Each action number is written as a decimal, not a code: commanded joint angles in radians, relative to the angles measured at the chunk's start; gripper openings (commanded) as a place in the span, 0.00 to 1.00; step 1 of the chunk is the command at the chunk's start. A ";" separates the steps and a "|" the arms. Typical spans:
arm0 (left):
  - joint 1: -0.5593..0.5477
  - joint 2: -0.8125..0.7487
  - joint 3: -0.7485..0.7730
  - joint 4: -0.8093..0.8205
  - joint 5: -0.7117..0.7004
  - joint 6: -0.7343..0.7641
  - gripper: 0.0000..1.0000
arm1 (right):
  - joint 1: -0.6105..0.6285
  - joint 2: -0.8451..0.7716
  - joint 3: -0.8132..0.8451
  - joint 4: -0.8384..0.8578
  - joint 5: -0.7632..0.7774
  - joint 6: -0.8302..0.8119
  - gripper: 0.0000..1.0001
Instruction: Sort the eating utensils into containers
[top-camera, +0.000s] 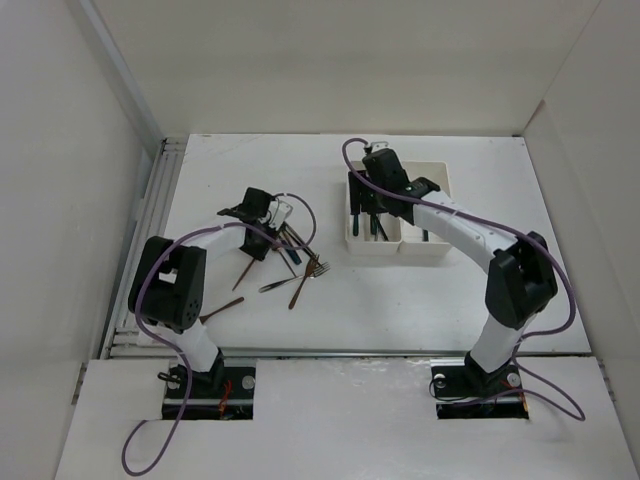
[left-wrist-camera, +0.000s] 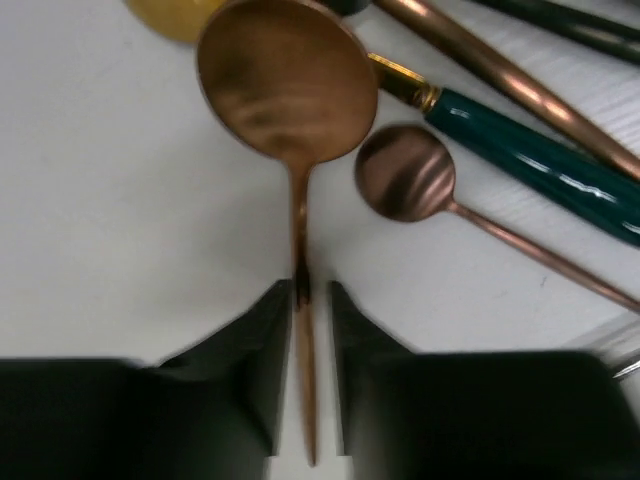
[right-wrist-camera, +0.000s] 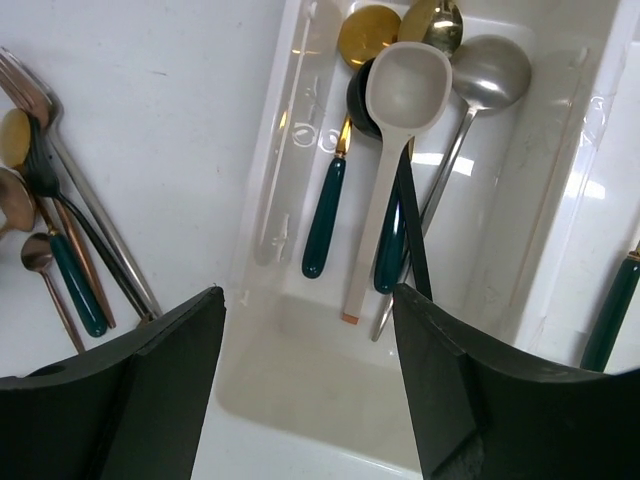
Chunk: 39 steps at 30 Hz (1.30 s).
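Note:
A loose heap of eating utensils (top-camera: 290, 255) lies on the white table left of centre. My left gripper (top-camera: 262, 205) is down among them. In the left wrist view its jaws (left-wrist-camera: 312, 295) stand narrow on either side of a copper spoon's (left-wrist-camera: 285, 85) thin handle; the left finger touches it and a slit shows on the right. Beside it lie a smaller copper spoon (left-wrist-camera: 405, 172) and a teal-handled piece (left-wrist-camera: 540, 165). My right gripper (top-camera: 367, 212) hangs open and empty (right-wrist-camera: 307, 295) over the left bin of the white containers (top-camera: 440, 170), which holds a pale spoon (right-wrist-camera: 405, 85), a silver spoon (right-wrist-camera: 490, 70) and teal-handled ones.
One brown utensil (top-camera: 222, 308) lies apart, near the left arm's base. The right bin (right-wrist-camera: 600, 180) holds a teal-handled piece (right-wrist-camera: 610, 320). More forks and spoons (right-wrist-camera: 60, 220) lie on the table just left of the bins. White walls enclose the table.

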 joint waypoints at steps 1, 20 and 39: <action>-0.010 0.055 -0.014 -0.035 -0.018 -0.040 0.10 | 0.005 -0.055 -0.003 0.047 0.028 -0.011 0.73; 0.111 -0.096 0.627 -0.275 0.153 -0.319 0.00 | 0.117 -0.138 0.068 0.240 -0.260 -0.100 1.00; 0.042 -0.228 0.690 -0.244 0.114 -0.548 0.00 | 0.208 0.210 0.346 0.588 -0.556 0.272 0.84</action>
